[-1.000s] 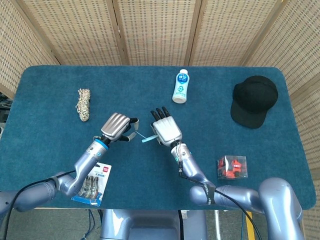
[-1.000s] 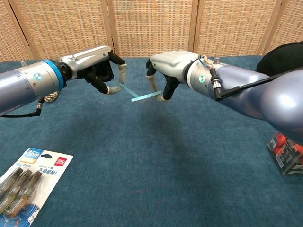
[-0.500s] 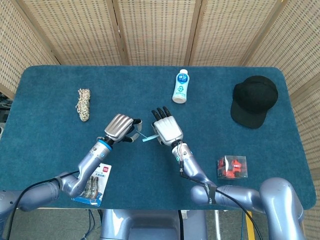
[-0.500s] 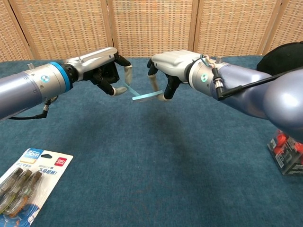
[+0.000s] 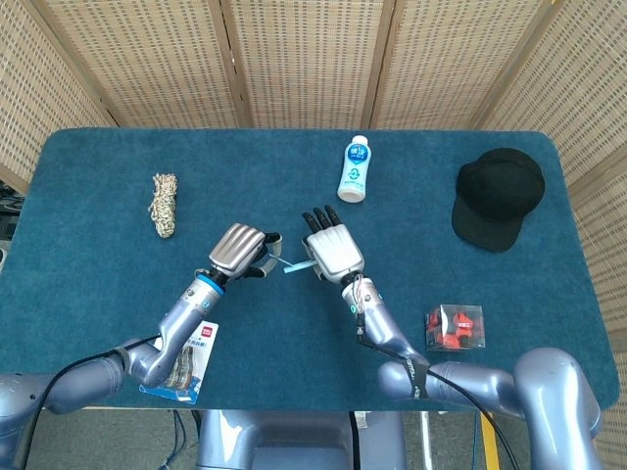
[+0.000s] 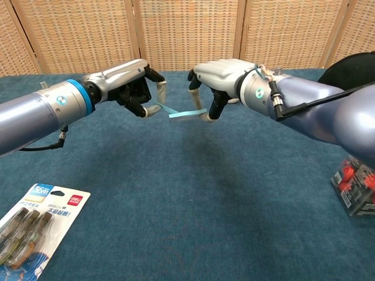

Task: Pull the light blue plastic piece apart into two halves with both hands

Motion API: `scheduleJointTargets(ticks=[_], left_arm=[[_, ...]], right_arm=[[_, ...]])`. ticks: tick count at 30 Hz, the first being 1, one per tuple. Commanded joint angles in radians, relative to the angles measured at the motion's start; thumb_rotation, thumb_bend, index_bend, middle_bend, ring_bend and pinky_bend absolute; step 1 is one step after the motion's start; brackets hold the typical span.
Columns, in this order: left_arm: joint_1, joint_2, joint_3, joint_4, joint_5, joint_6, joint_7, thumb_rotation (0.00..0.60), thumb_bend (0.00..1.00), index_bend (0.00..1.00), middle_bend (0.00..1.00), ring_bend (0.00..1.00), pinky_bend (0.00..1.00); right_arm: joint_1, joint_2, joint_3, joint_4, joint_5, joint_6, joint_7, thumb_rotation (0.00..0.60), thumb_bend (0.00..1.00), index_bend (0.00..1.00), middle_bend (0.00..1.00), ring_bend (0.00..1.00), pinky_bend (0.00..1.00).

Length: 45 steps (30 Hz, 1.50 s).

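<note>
On the blister pack [image 6: 35, 225] lying near the left forearm, a red brand tag and a blue price-style tag are seen, but their characters cannot be read. Blue print on the white bottle [image 5: 354, 168], beyond the hands, is also illegible.

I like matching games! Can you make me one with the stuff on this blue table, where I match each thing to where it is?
Things:
1. black cap
2. white bottle
3. light blue plastic piece
4. rope bundle

Places:
A. held up between the left hand and the right hand
B. at the far right of the table
C. at the far left of the table
D. lying near the back edge, around the middle

Right pairs: 1-B, 2-D, 3-A, 4-C
</note>
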Motion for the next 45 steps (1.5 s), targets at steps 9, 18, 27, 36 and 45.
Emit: scheduleJointTargets(ticks=[9, 18, 27, 36, 45], left_arm=[[0.085, 0.135, 0.053, 0.01, 0.013, 0.038, -0.014, 0.6, 0.73, 0.84, 1.0, 0.9, 0.91], [0.184, 0.235, 0.097, 0.103, 0.023, 0.077, -0.114, 0.6, 0.25, 0.61, 0.74, 0.7, 0.83], [0.232, 0.345, 0.086, -0.018, -0.041, 0.061, -0.049, 0.6, 0.0, 0.0, 0.0, 0.0, 0.05], [0.338, 0.512, 0.06, -0.236, -0.083, 0.202, 0.025, 0.6, 0.0, 0.0, 0.0, 0.0, 0.0], [0.568, 0.584, 0.114, -0.473, -0.116, 0.484, 0.122, 0.6, 0.0, 0.0, 0.0, 0.0, 0.0]], right_arm=[[-0.01, 0.005, -0.011, 0.043, -0.011, -0.016, 0.02, 0.6, 0.57, 0.62, 0.11, 0.0, 0.0], [-0.026, -0.029, -0.036, 0.146, -0.015, -0.053, 0.052, 0.6, 0.42, 0.49, 0.09, 0.0, 0.0], [-0.047, 0.015, -0.027, 0.12, -0.056, 0.034, 0.016, 0.6, 0.0, 0.0, 0.0, 0.0, 0.0], [-0.179, 0.227, -0.068, 0.017, -0.337, 0.22, 0.204, 0.6, 0.0, 0.0, 0.0, 0.0, 0.0], [-0.418, 0.376, -0.211, 0.023, -0.559, 0.468, 0.426, 0.6, 0.0, 0.0, 0.0, 0.0, 0.0]])
